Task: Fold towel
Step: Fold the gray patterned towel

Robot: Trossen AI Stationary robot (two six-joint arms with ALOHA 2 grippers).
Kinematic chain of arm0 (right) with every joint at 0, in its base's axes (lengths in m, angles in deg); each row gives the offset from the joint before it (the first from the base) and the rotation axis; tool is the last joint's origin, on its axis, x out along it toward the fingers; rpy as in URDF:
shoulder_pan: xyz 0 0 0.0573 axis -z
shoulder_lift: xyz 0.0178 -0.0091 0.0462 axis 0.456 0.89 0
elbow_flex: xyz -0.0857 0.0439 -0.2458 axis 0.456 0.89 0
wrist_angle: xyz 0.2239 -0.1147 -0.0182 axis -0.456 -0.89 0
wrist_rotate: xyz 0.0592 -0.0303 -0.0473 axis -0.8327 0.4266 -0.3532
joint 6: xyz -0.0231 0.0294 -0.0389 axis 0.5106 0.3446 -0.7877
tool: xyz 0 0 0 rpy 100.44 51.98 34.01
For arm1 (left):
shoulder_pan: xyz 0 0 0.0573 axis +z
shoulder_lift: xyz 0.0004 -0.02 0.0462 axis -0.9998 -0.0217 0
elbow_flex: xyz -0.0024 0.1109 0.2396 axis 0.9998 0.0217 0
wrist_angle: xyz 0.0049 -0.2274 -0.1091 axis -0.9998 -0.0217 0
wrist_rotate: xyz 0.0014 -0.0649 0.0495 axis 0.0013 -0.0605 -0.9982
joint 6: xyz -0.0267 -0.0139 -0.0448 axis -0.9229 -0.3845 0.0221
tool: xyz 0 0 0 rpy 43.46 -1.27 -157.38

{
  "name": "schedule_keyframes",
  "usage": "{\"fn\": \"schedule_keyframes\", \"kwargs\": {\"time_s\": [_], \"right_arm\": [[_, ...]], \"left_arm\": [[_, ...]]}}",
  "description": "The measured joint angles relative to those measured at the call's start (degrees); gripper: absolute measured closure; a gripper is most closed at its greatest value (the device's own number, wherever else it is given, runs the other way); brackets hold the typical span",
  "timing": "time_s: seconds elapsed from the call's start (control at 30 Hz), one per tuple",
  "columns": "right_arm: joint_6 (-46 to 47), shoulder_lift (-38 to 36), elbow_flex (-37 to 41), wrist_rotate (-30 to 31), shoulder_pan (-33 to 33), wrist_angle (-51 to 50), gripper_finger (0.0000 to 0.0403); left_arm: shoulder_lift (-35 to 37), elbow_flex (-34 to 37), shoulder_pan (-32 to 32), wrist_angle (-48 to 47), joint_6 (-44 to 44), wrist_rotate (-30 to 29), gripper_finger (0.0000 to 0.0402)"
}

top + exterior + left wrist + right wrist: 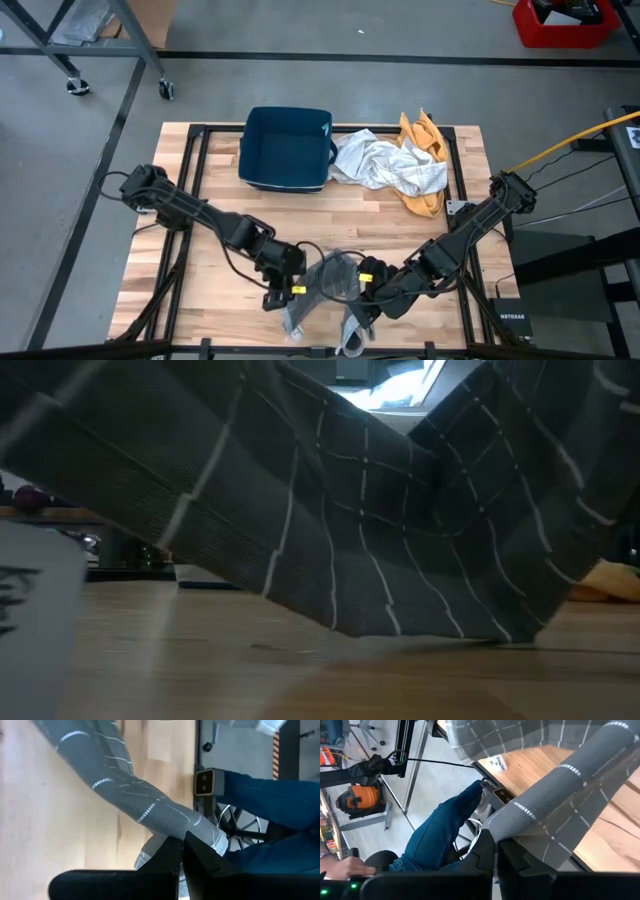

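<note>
A grey towel (335,280) with thin white checks hangs near the table's near edge, stretched between my two grippers. My left gripper (297,290) is shut on its left end and my right gripper (365,288) on its right end. Loose ends (300,320) droop below each gripper toward the table's near edge. In the low view the towel (380,540) sags in the middle, and its lowest fold (430,632) touches the wooden tabletop. My left gripper pinches a bunched, rolled part of the towel (197,827) between its two shut fingers (167,852), slanting down from the table's left. The cloth runs away from the fingers in a thick roll, several layers. My right gripper pinches a bunched roll of the towel (507,822) between its two shut fingers (485,847), slanting down from the table's right. The cloth rises from the fingers as a thick roll, with a loose layer hanging beside it.
A dark blue bin (285,148) stands at the far middle of the table. Beside it lie a crumpled white cloth (390,165) and an orange cloth (425,150). A person's leg in blue jeans (440,835) shows just beyond the table's near edge.
</note>
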Motion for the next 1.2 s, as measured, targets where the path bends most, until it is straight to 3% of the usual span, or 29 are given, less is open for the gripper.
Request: {"fn": "schedule_keyframes", "kwargs": {"time_s": [0.23, 0.57, 0.87, 1.2], "right_arm": [[0.1, 0.0, 0.0, 1.8, 0.0, 0.3, 0.0399], [0.6, 0.0, 0.0, 3.7, 0.0, 0.5, 0.0399], [0.8, 0.0, 0.0, 9.2, 1.2, 0.5, 0.0399], [-3.0, 4.3, 0.0, 7.9, 6.8, 4.3, 0.0399]], "left_arm": [[0.1, 0.0, 1.3, -0.4, 0.5, 0.0, 0.0368], [0.1, 0.0, 3.5, -11.5, 2.1, 0.0, 0.0275], [4.7, -0.1, 6.3, -20.9, 10.3, -0.8, 0.0265], [19.1, -0.1, 1.5, -22.2, 13.3, -17.2, 0.0265]]}}
